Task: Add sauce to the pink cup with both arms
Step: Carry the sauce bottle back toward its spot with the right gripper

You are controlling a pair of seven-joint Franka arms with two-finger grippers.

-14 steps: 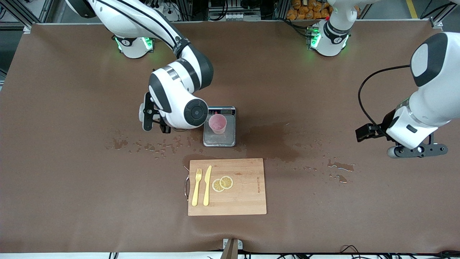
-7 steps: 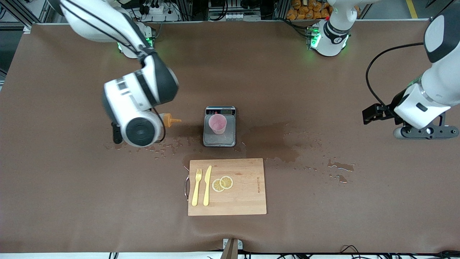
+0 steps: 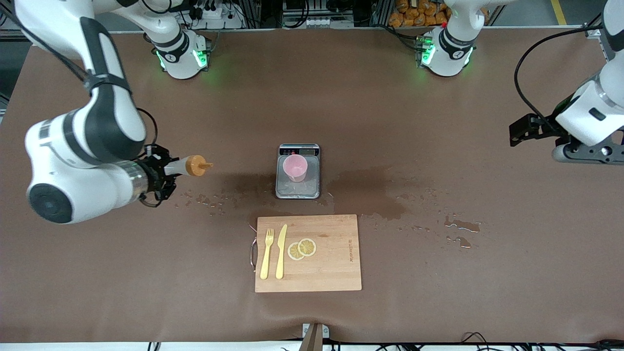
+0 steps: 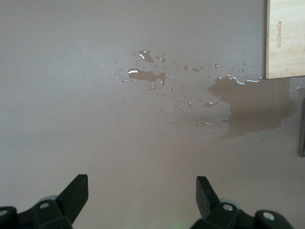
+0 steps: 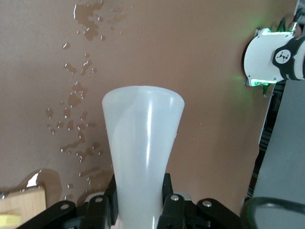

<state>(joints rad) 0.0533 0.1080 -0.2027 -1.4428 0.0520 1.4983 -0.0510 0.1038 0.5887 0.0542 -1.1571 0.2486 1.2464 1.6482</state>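
The pink cup stands upright on a steel scale mid-table. My right gripper is shut on the sauce bottle, which is tilted nozzle-up in the air over wet table toward the right arm's end, its orange nozzle pointing at the cup from a good distance. In the right wrist view the bottle's pale body fills the middle between the fingers of the right gripper; its cap is hidden there. My left gripper hangs over the left arm's end of the table, and the left gripper is open and holds nothing.
A wooden cutting board lies nearer the camera than the scale, bearing a yellow fork, a yellow knife and two lemon slices. Puddles and a dark wet patch mark the brown table cover.
The right arm swung away from the cup toward its own end of the table, carrying the bottle, now tilted nozzle-up. The left arm drew back toward its end. The cup stayed put.
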